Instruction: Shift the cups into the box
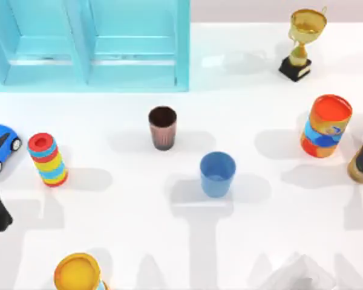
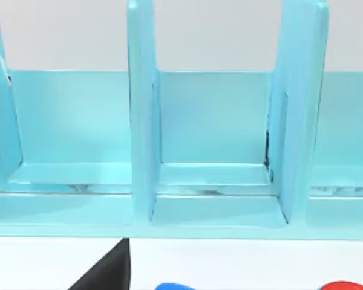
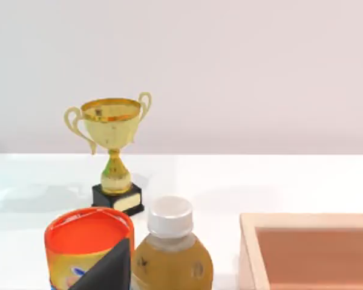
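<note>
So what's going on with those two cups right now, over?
Ribbed reddish-brown cup and plain blue cup upright mid-table, apart, untouched. Light blue box behind them. Nothing between.

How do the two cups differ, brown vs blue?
Colour: the brown cup is reddish-brown with a dark inside; the blue cup is blue inside and out.
Surface: the brown cup's wall is ribbed, the blue cup's plain.
Width: the blue cup looks slightly wider at the rim than the brown cup.
Place: the brown cup stands nearer the light-blue shelf; the blue cup sits further right.
Shared: both upright, open, tapered, standing free on the table.
</note>
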Available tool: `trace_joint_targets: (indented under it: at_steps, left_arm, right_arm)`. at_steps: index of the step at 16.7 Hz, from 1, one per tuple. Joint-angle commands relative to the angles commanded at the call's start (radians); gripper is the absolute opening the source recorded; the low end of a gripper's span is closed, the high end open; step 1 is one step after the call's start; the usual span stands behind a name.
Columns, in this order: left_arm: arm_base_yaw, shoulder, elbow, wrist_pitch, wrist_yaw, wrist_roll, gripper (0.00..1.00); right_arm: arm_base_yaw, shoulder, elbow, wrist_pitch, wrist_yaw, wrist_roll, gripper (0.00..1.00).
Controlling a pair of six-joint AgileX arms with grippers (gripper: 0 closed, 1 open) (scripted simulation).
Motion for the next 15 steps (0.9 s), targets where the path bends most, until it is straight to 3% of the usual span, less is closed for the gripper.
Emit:
trace_joint_targets:
  at_steps: [7, 15]
  left_arm:
    - [0.000, 0.000, 0.000, 0.000, 0.000, 0.000, 1.00]
    - [0.000, 0.000, 0.000, 0.000, 0.000, 0.000, 1.00]
  right_arm:
    - [0.034, 0.118, 0.129, -0.074, 0.008, 0.032, 1.00]
    - [0.186, 0.705, 0.718, -0.452, 0.053, 0.177, 1.00]
